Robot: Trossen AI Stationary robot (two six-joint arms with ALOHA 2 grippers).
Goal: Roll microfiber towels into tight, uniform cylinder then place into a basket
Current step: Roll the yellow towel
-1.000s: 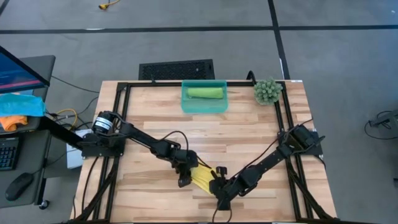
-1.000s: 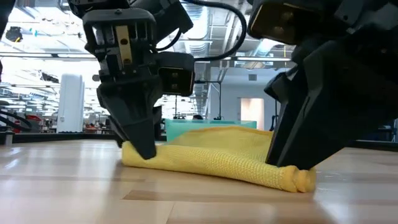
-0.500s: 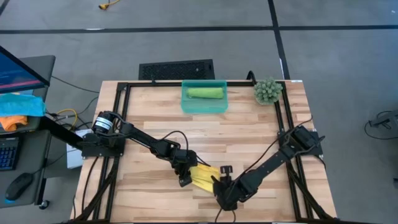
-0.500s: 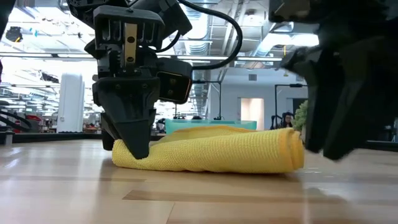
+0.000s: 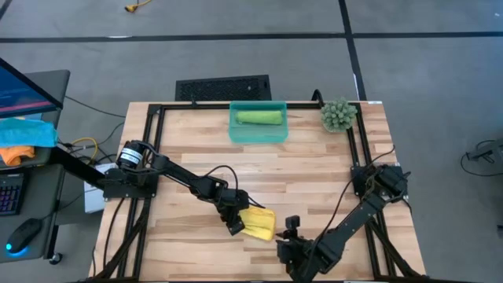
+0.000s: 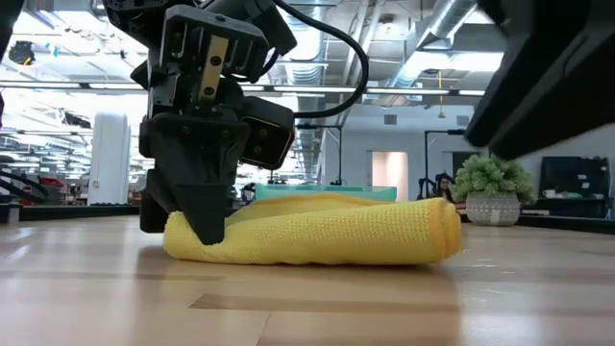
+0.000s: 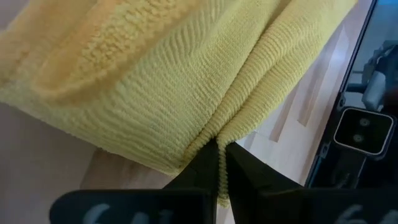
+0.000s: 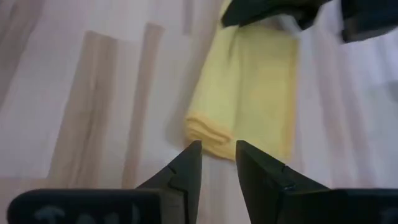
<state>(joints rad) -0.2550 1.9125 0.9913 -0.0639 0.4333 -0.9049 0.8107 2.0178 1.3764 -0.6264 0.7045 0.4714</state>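
Note:
The bright yellow towel (image 5: 259, 222) lies folded into a thick loose bundle on the table near its near edge; it also shows in the low view (image 6: 327, 231). My left gripper (image 5: 235, 225) is shut on its left end. My right gripper (image 5: 284, 239) is narrowly open and empty, just near and right of the towel, its fingers (image 8: 189, 163) pointing at the towel's right end (image 8: 208, 134). The light green towel (image 5: 258, 117) lies rolled in the teal basket (image 5: 236, 132) at the table's far edge. My left gripper pinches a fold of the yellow towel at its left end (image 7: 205, 134) between its two fingers (image 7: 200, 165). The fingers point down from above (image 6: 204, 216). The towel lies on the table, slack, its right end free.
A small potted plant (image 5: 338, 115) stands right of the basket. A black grille panel (image 5: 223, 86) lies beyond the far edge. Black frame rails (image 5: 147, 134) run along the table's sides. Blue and orange cloths (image 5: 23, 135) lie on a desk at the left.
My right gripper has come off the towel's right end, rising out of the low view. The towel's right end now lies free and rounded, and the bundle is shorter. My left gripper has stayed on the left end.

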